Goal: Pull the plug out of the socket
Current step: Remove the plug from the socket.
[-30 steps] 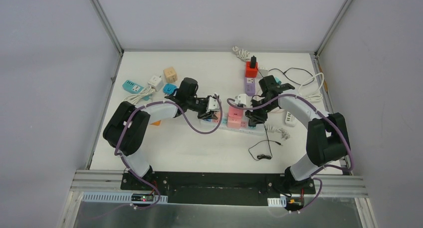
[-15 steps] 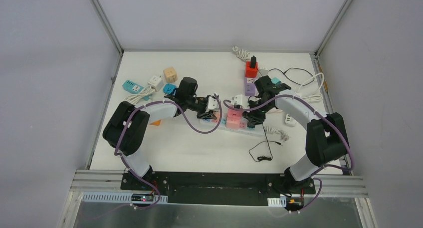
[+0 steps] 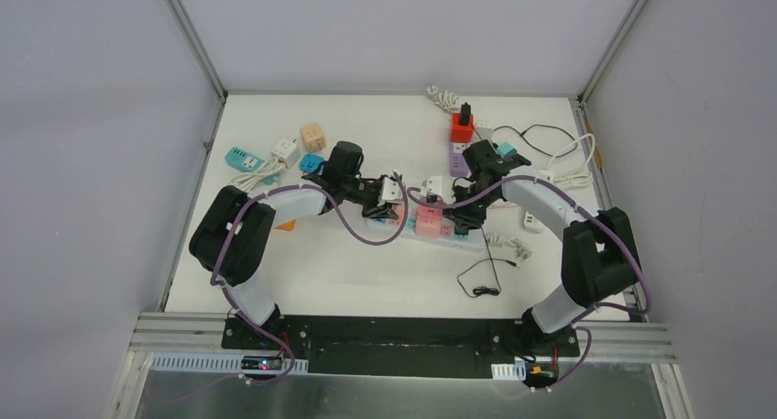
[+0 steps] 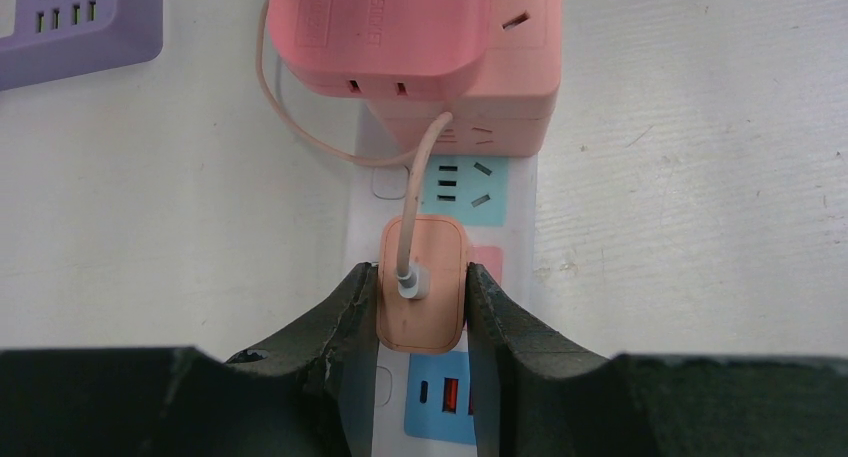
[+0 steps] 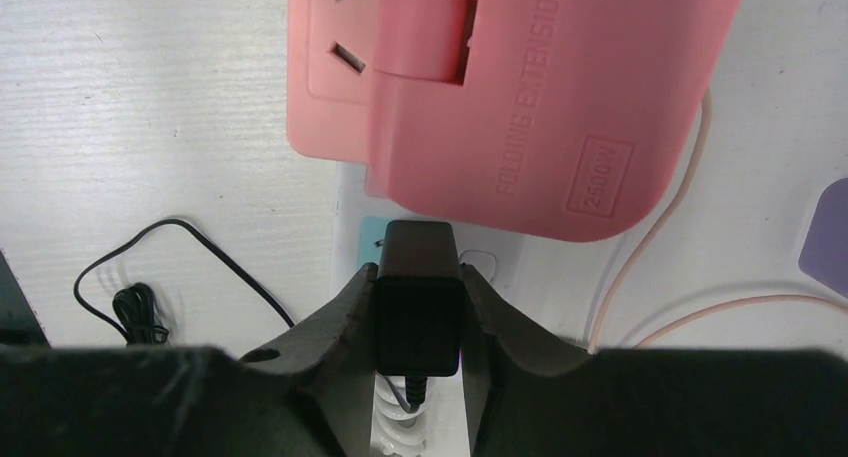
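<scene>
A white power strip (image 4: 445,377) with blue socket panels lies mid-table (image 3: 463,239). A peach plug (image 4: 421,307) with a pale cord stands in it, and my left gripper (image 4: 420,277) is shut on its two sides. A pink folding extension block (image 4: 420,47) sits on the strip just beyond. From the other side my right gripper (image 5: 418,275) is shut on a black plug (image 5: 418,312) that stands over the strip's teal panel (image 5: 372,232); its pins are hidden. In the top view both grippers (image 3: 392,202) (image 3: 456,219) flank the pink block (image 3: 429,219).
A purple strip (image 3: 458,159) and a red socket cube (image 3: 462,126) with a black plug lie behind. At the back left are a teal strip (image 3: 243,158), a white cube (image 3: 285,149) and a beige cube (image 3: 312,137). A loose black cable (image 3: 481,277) and a white strip (image 3: 532,218) lie right.
The right arm's wrist and elbow have shifted a little to the left while its gripper stays on the black plug. The left arm has not moved.
</scene>
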Robot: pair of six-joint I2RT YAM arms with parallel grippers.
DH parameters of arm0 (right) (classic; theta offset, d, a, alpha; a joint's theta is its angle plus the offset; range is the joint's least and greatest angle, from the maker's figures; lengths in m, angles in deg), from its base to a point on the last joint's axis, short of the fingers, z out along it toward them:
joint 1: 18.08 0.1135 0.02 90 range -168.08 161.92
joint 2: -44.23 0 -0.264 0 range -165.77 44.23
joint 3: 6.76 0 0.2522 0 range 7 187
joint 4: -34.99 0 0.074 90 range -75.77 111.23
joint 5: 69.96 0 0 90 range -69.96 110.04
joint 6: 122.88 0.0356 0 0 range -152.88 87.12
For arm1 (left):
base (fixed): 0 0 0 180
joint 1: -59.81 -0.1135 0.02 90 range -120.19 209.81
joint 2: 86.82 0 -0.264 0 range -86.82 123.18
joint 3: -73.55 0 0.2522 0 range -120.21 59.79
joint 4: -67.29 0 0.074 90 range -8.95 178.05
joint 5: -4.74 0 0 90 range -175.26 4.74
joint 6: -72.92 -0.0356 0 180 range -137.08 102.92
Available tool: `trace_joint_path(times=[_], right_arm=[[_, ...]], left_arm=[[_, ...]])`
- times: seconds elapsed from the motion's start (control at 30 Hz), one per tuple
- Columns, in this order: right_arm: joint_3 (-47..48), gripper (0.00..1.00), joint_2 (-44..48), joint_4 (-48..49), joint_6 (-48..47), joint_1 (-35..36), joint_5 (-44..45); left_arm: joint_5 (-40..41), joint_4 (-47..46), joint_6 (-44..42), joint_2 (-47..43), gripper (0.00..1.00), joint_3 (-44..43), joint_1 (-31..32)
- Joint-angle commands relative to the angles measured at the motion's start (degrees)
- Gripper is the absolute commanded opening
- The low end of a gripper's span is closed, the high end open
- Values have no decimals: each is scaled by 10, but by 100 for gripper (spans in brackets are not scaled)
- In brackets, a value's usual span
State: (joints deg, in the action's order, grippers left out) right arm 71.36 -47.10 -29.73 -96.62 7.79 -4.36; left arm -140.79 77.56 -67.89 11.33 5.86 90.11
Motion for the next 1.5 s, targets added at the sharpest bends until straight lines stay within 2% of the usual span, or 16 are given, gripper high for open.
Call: trace_joint_path(times=[0.0,0.1,0.23,0.47,0.57,0.63,0.8,1.0,1.1,1.2,1.3,1.47], right_arm=[[-4,0,4,7,-14,10,-93],[-8,0,14,-22,-47,-55,-134],[-24,0,27,-14,-53,-64,-140],[13,0,0,29,45,45,-75],[19,0,0,19,48,52,-75],[5,0,9,16,24,39,-67],[-19,0,30,-21,-40,-50,-102],[-34,0,47,-22,-48,-71,-103],[-32,0,48,-4,-22,-54,-120],[-24,0,40,44,37,11,-86],[9,0,12,41,73,55,-68],[-7,0,20,22,37,39,-55]], left_arm=[[14,17,-23,18,0,-3,12],[13,19,-24,19,0,-4,12],[13,20,-25,18,0,-5,12],[16,21,-25,18,0,-5,13],[18,23,-26,19,0,-6,13],[19,24,-26,20,0,-7,13],[20,28,-28,22,0,-10,13],[20,29,-29,21,0,-9,13],[18,29,-29,22,0,-9,14],[19,29,-28,23,0,-10,15],[20,30,-29,22,0,-11,15],[23,32,-30,24,0,-12,15]])
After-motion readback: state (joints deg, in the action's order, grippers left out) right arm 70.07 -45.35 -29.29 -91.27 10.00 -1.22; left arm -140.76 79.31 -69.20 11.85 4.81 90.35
